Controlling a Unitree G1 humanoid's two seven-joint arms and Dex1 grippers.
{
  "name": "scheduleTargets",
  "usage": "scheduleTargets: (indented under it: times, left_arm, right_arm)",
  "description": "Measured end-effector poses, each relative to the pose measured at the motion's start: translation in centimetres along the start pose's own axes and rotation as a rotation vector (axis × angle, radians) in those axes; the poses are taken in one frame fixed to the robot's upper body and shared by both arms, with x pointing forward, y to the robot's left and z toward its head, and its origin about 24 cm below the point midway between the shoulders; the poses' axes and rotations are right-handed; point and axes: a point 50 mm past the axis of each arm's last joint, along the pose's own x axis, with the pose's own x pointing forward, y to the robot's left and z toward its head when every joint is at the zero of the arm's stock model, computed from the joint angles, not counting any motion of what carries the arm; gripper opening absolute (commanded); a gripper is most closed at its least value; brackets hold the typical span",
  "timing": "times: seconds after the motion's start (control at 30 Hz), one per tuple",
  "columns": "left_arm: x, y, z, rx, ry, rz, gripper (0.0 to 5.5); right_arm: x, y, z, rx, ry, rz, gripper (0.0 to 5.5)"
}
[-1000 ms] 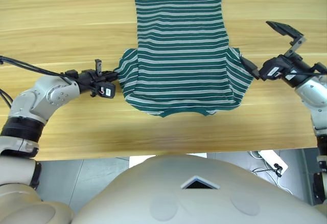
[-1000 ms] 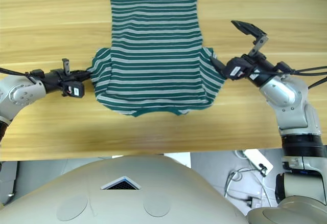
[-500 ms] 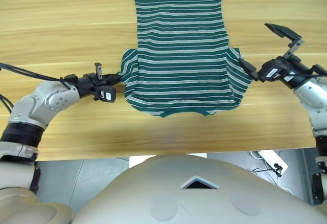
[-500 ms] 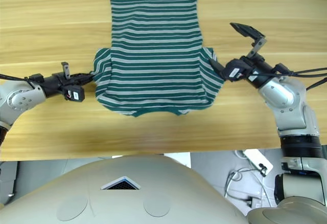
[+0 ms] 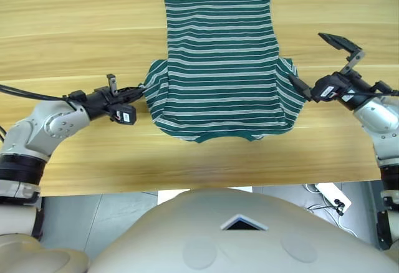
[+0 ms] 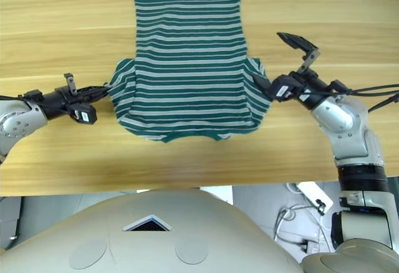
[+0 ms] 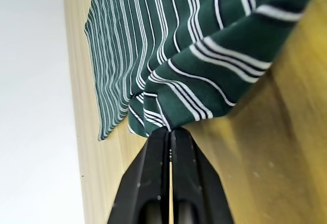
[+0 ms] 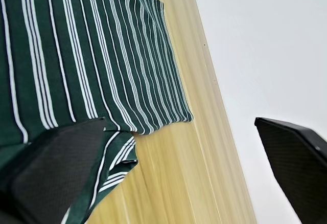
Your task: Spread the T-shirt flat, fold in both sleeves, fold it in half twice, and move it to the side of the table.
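Observation:
A green T-shirt point(image 5: 219, 67) with thin white stripes lies on the wooden table point(image 5: 75, 23), hem at the far side and collar toward me. Both sleeves stick out from its sides. My left gripper point(image 5: 139, 91) is shut on the edge of the left sleeve point(image 7: 204, 86), and in the left wrist view its fingers point(image 7: 158, 152) meet right at the fabric's fold. At the right sleeve point(image 5: 292, 86) my right gripper point(image 5: 317, 61) stands open: the lower finger point(image 8: 56, 152) rests against the sleeve cloth and the upper finger point(image 8: 299, 150) is raised well above the table.
Bare wood stretches to the left and right of the shirt and beyond its hem. The table's front edge point(image 5: 187, 189) runs close to me. Below it on the floor at the right lie a white power strip point(image 5: 333, 197) and cables.
My left gripper has moved up and slightly left, still holding the sleeve edge. The right gripper has edged slightly left toward the shirt. The shirt's body has stayed put.

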Motion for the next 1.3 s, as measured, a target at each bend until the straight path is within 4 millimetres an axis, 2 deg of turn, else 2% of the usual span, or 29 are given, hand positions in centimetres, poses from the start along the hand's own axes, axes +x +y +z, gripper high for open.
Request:
scheduleTargets:
  times: [0.23, 0.4, 0.57, 0.77, 0.9, 1.03, 1.3]
  left_arm:
    - [-0.4, 1.5, 0.7, 0.020, -0.045, 0.071, 0.02]
    - [0.6, 2.8, 0.8, 0.036, -0.070, 0.119, 0.02]
    - [2.3, 2.8, 1.5, 0.047, -0.124, 0.088, 0.02]
    - [4.9, 3.6, 2.9, 0.068, -0.204, 0.099, 0.02]
    - [5.8, 3.5, 3.7, 0.067, -0.239, 0.092, 0.02]
    - [6.9, 4.6, 3.6, 0.063, -0.241, 0.114, 0.02]
    - [8.4, 4.1, 3.2, 0.060, -0.224, 0.071, 0.02]
  right_arm:
    - [0.1, 0.1, 0.1, 0.002, -0.003, 0.001, 5.40]
    - [0.3, 0.3, 0.2, 0.006, -0.012, 0.007, 5.40]
    - [0.4, 0.4, 0.3, 0.007, -0.020, 0.010, 5.40]
    - [0.5, 0.3, 0.4, 0.005, -0.024, 0.009, 5.40]
    - [0.5, 0.3, 0.5, 0.004, -0.028, 0.008, 5.40]
    - [0.5, 0.3, 0.6, 0.001, -0.033, 0.007, 5.40]
    - [0.6, 0.3, 0.9, 0.000, -0.044, 0.004, 5.40]
